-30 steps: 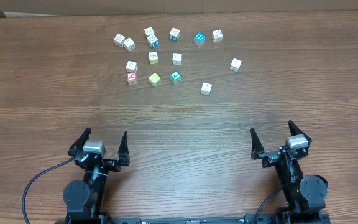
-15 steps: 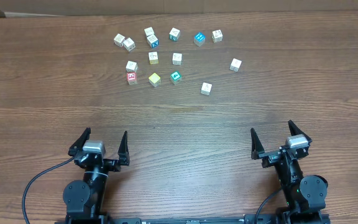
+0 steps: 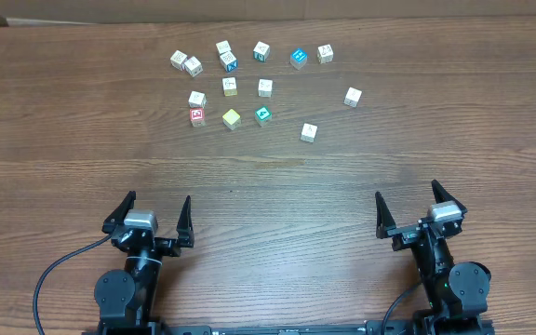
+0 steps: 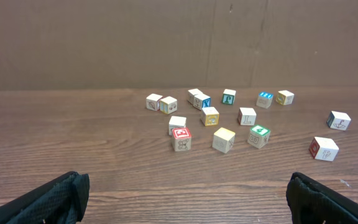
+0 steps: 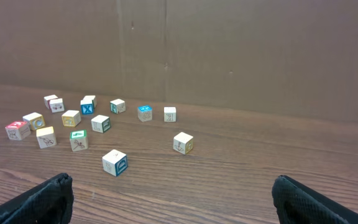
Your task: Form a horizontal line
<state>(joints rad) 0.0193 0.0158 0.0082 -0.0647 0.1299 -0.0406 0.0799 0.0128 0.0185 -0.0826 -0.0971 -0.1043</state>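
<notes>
- While both claws hang at the near edge, nothing is begun: left claw point(image 3: 157, 201) and right claw point(image 3: 407, 192) gape, empty.
- Far across the table point(image 3: 82, 158), well apart from me: red cube point(image 3: 196, 116) near yellow cube point(image 3: 232, 118); X cube point(image 3: 231, 63) behind them.
- Next, I judge: reach out, grasp X cube, set it level with red cube.

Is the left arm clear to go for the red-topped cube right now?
Probably yes: the left tool is open, with only bare table between it and the red-topped cube. The pale yellow cube beside it stands apart; a white cube sits close behind.
</notes>
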